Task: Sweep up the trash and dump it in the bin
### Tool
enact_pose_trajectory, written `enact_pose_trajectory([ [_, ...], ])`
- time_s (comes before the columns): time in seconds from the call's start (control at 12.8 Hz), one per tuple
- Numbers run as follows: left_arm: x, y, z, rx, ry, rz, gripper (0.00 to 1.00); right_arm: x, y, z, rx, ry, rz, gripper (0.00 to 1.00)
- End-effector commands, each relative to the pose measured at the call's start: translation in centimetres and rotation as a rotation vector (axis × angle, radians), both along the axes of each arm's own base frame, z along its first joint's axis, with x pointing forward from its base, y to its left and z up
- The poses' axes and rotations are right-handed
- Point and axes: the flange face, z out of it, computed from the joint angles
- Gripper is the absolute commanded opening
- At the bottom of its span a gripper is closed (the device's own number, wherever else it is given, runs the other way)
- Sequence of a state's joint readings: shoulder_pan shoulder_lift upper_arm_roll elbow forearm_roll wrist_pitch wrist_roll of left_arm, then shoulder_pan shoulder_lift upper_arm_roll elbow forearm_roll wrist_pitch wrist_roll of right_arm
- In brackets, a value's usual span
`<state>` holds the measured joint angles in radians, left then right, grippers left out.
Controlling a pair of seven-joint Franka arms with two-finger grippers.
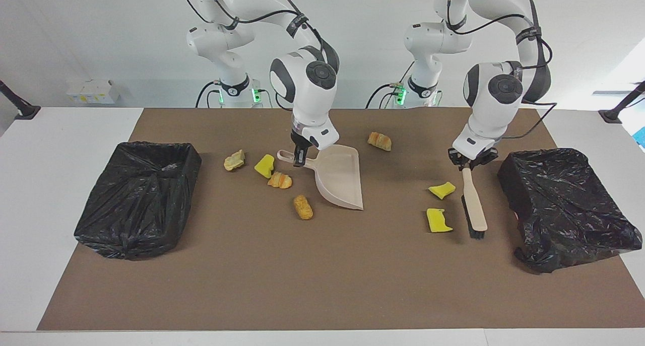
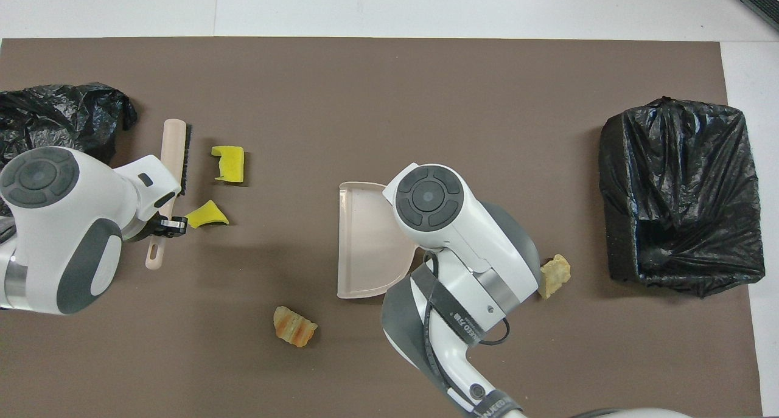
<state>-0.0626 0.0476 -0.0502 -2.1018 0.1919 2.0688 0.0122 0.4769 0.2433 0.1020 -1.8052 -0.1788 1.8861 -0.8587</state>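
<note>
The right gripper is clamped on the handle of the beige dustpan, with four trash scraps beside it toward the right arm's bin. The left gripper grasps the brush handle beside two yellow scraps.

A brown mat covers most of the white table, leaving bare white margins at both ends. Off the mat, at the right arm's end of the table on the edge nearest the robots, a small white box with yellow markings sits by the wall. A black stand foot rests near it, and another stands at the left arm's end.
</note>
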Motion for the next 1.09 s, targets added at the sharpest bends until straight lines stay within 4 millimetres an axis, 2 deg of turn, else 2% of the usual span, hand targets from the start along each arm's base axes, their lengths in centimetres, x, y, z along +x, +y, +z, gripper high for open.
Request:
enact_pose_trajectory([
  [0.0, 2.3, 2.0, -1.4, 0.041, 0.025, -0.102, 0.00, -0.5, -0.9, 0.0, -0.011, -0.008, 0.040, 0.00],
  [0.23, 1.8, 1.7, -1.9, 0.086, 0.070, -0.173, 0.00, -0.5, -1.0, -0.1, -0.004, -0.017, 0.038, 0.00],
  [0.39, -0.2, 0.5, -2.8, 0.090, 0.104, -0.202, 0.00, -0.4, -1.1, -0.3, -0.001, -0.018, 0.035, 0.00],
  [0.62, -2.9, -3.1, -2.9, 0.101, 0.130, -0.248, 0.00, -0.1, -1.3, -0.2, 0.004, -0.026, 0.036, 0.00],
  [0.7, -4.0, -4.6, -3.3, 0.112, 0.132, -0.231, 0.00, -0.1, -1.3, -0.2, 0.005, -0.026, 0.034, 0.00],
  [0.94, -8.2, -7.1, -4.0, 0.136, 0.155, -0.246, 0.00, -0.1, -1.5, -0.2, 0.004, -0.024, 0.032, 0.00],
  [1.01, -9.4, -8.6, -3.9, 0.156, 0.170, -0.241, 0.00, -0.1, -1.4, -0.2, 0.004, -0.024, 0.033, 0.00],
])
